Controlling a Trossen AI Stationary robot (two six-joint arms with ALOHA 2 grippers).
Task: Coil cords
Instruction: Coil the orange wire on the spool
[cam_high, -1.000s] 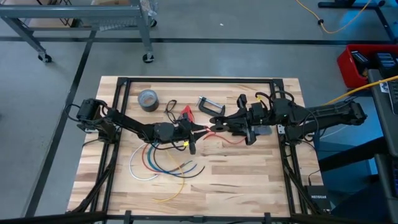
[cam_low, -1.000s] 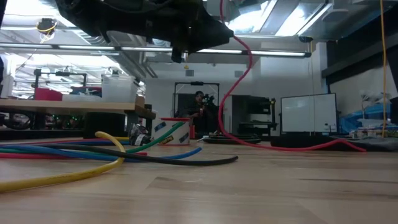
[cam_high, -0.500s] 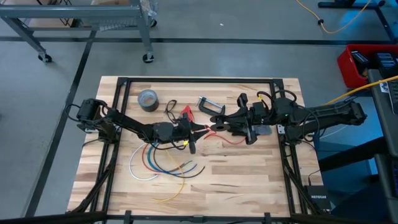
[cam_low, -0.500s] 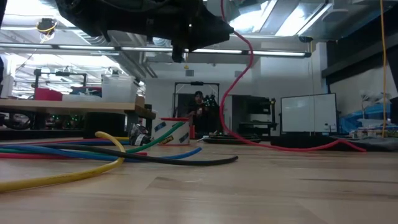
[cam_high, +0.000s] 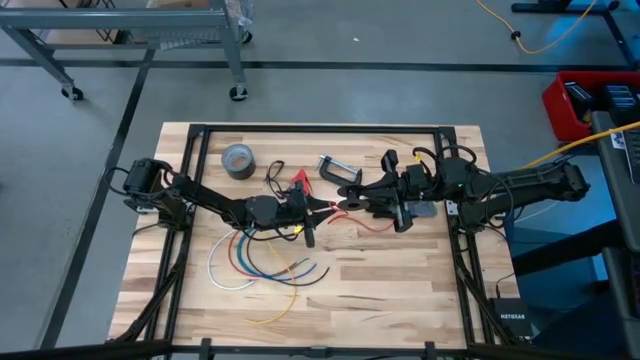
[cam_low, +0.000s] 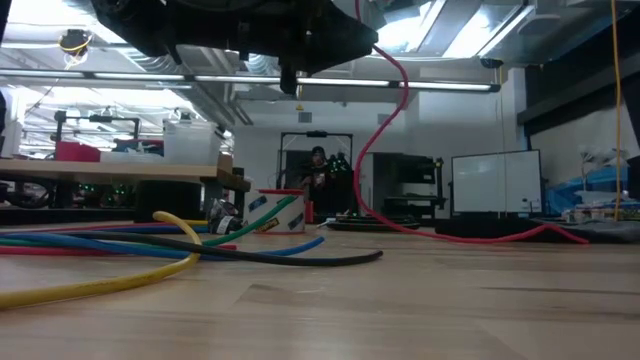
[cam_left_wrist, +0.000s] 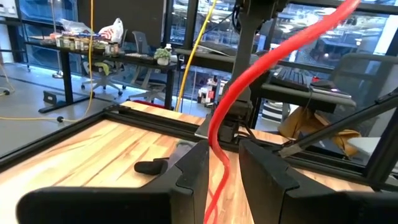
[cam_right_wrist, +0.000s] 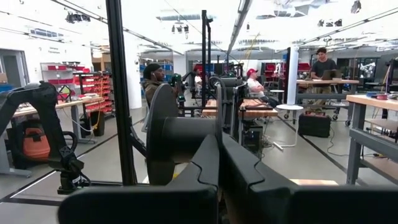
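Wooden table under my arms carries no legible writing. My left hand is part open around the red wire mid-table; my right hand, closed, grips the black spool just right of it.

Both arms were dark, nearly black, built of slim tube-like links joined by thicker rounded joints. The left arm showed a bulky round base joint at the worktop's edge and thin black cables running along its length. The right arm was chunkier near its wrist, with looping black cables and a grey block-like part. The left pincer had two flat, matt black fingers with angular, stepped edges. The right pincer had the same dark, wedge-shaped fingers, smooth and unmarked, widening into a broad black body.
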